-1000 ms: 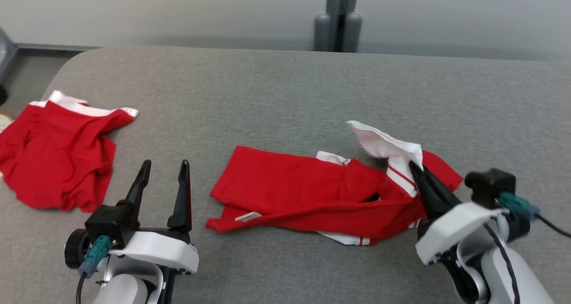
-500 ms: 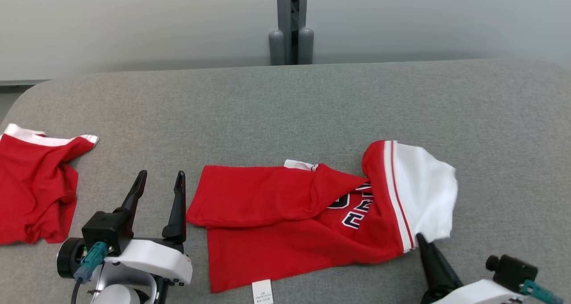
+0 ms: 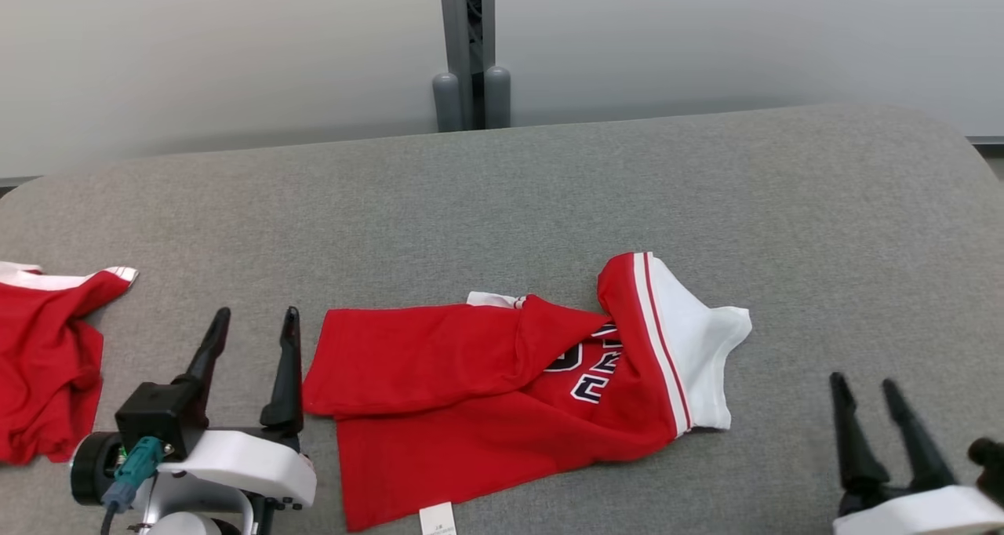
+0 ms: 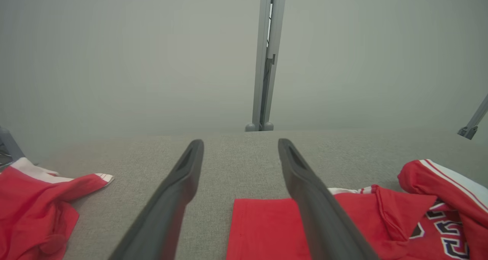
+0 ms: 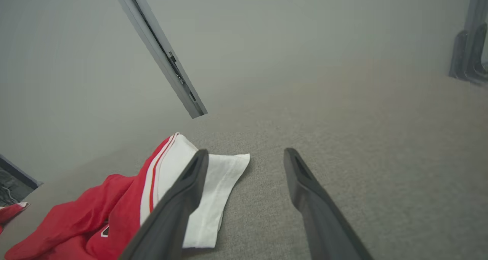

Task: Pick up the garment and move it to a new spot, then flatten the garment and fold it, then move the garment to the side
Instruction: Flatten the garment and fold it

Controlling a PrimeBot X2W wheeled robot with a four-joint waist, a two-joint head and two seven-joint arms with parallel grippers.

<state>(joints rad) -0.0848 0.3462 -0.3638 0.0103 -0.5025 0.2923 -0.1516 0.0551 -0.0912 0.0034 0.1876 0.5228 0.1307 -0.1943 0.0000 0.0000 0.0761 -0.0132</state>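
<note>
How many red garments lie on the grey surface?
2. A red and white jersey lies crumpled in the middle. Another red garment lies at the left edge, partly cut off by the frame; more could be hidden beyond it.

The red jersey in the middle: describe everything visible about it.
The red jersey looks like thin sports knit and lies lengthwise on the grey fabric surface, not flat: its upper layer is folded over with a raised crease near the middle. Dark, white-edged lettering shows partly under that fold. Its right end turns up into a white panel edged with red and white stripes. A small white label sticks out at the near hem. Nothing grips it; the open right gripper stands apart.
</note>
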